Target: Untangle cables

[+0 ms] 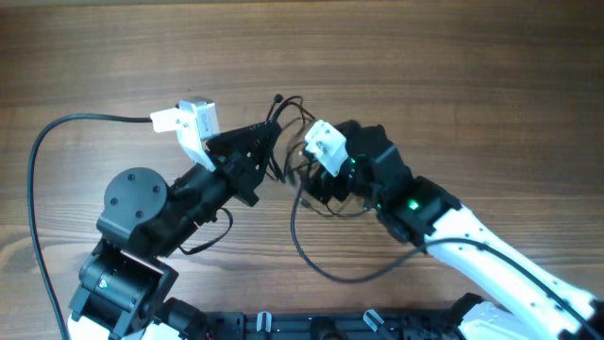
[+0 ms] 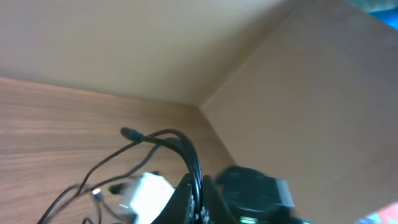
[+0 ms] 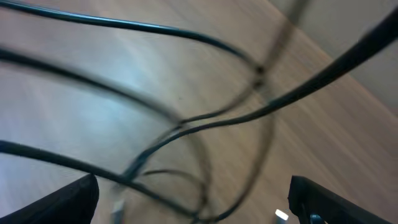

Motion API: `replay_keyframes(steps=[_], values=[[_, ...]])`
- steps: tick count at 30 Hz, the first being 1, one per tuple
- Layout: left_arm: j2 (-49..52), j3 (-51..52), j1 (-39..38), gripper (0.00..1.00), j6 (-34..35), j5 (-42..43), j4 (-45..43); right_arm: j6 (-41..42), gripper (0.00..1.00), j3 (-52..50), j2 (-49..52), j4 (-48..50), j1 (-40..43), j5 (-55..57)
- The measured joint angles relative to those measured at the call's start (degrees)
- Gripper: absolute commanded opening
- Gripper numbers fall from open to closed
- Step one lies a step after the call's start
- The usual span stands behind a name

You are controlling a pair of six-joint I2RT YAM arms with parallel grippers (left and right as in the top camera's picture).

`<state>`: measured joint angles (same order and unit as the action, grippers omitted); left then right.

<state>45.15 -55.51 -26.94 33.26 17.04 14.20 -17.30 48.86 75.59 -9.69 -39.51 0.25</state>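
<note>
A tangle of thin black cables point(image 1: 291, 132) lies at the table's centre. My left gripper point(image 1: 267, 144) is shut on a bundle of these cables; in the left wrist view the strands point(image 2: 189, 155) run up from between the closed jaws point(image 2: 200, 199), and a plug end point(image 2: 128, 132) sticks out to the left. My right gripper point(image 1: 310, 184) sits over the tangle. In the right wrist view its jaws point(image 3: 196, 208) are wide open, with blurred cable strands point(image 3: 205, 118) crossing between and ahead of them.
The wooden table point(image 1: 453, 76) spreads all around. A separate black cable point(image 1: 38, 161) curves from the left arm's white wrist camera point(image 1: 193, 120) round the left side. The right arm's white camera point(image 1: 324, 146) is close to the left gripper. A black rail point(image 1: 311, 326) lines the front edge.
</note>
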Motion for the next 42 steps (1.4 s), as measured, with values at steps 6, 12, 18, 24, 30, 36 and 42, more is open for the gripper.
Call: replay_keyframes(steps=[6, 12, 18, 24, 30, 36, 42], values=[[-0.15, 0.00, 0.00, 0.09, 0.46, 6.73, -7.52, 1.25, 1.00, 0.02, 8.17, 7.17, 3.52, 7.76], [-2.64, 0.00, 0.00, 0.10, 0.48, 8.68, -8.13, 9.97, 1.00, 0.02, 14.21, 11.06, 9.88, 9.55], [-6.91, -0.11, 0.04, 0.10, 0.44, -0.31, -1.46, 17.07, 0.93, 0.02, 15.50, 8.79, 19.43, 8.76], [-6.47, -0.13, 0.04, 0.10, 0.44, -4.66, 4.17, 16.87, 0.73, 0.02, 15.50, 8.24, 22.40, -15.67], [-4.11, -0.13, 0.04, 0.11, 0.44, -5.70, 8.39, 14.38, 0.79, 0.02, 15.50, 9.66, 20.41, -48.57], [-0.59, -0.20, 0.04, 0.09, -0.02, -7.98, 17.99, 19.80, 1.00, 0.07, 15.50, 3.98, 20.15, -39.23], [3.13, -0.17, 0.04, 0.08, 1.42, -17.07, 28.85, 33.00, 1.00, 0.02, 15.61, -5.55, 20.96, -18.03]])
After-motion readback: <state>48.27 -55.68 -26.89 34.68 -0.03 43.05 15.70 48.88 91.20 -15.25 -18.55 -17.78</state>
